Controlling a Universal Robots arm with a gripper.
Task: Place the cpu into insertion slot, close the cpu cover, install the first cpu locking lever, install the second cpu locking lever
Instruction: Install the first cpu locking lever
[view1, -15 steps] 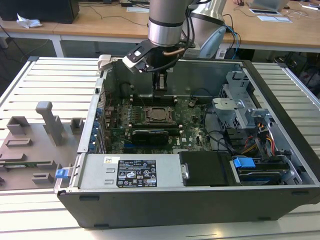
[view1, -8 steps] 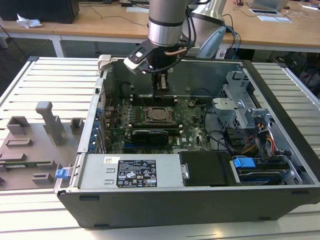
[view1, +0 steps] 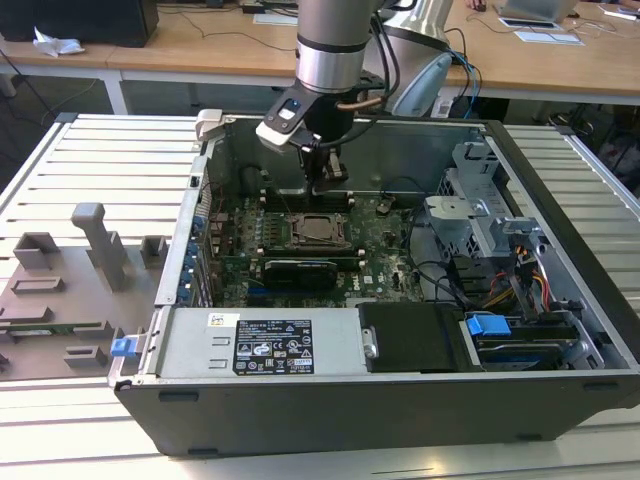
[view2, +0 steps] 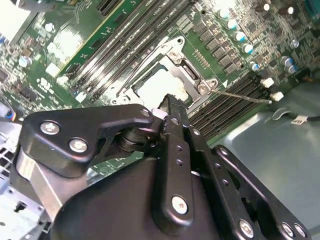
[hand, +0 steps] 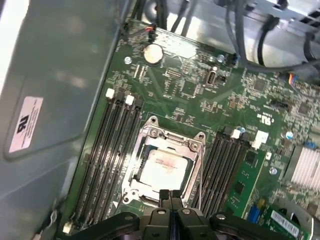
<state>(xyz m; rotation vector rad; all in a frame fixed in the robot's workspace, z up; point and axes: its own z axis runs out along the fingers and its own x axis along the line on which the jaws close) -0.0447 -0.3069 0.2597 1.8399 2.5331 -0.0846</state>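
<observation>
First wrist view, nearest item first: what is the state of the tool? [Auditor]

The gripper (hand: 170, 194) has its fingers pressed together with nothing seen between them. The tips hang just above the near edge of the socket. The exterior view puts the gripper (view1: 328, 175) inside the computer case (view1: 400, 400), over the insertion slot (view1: 318, 229). [Inspector]

And the chip? [Auditor]

The cpu (hand: 164, 167) lies seated in the slot, pale top showing through the window of the cpu cover (hand: 140, 155), which lies flat over it. I judge the first two steps done. [Inspector]

The levers? [Auditor]

In the second wrist view a thin locking lever (view2: 245, 96) runs out from the socket corner beside the memory slots (view2: 220, 112). To my eye it is not latched. I cannot tell how the other lever stands. Lever work appears outstanding. [Inspector]

Any markings farther out? [Auditor]

There is a white sticker (hand: 27, 122) on the grey case wall and a black-and-white label (view1: 273, 347) on the long metal box at the case front. Print on both is not recorded here. [Inspector]
</observation>
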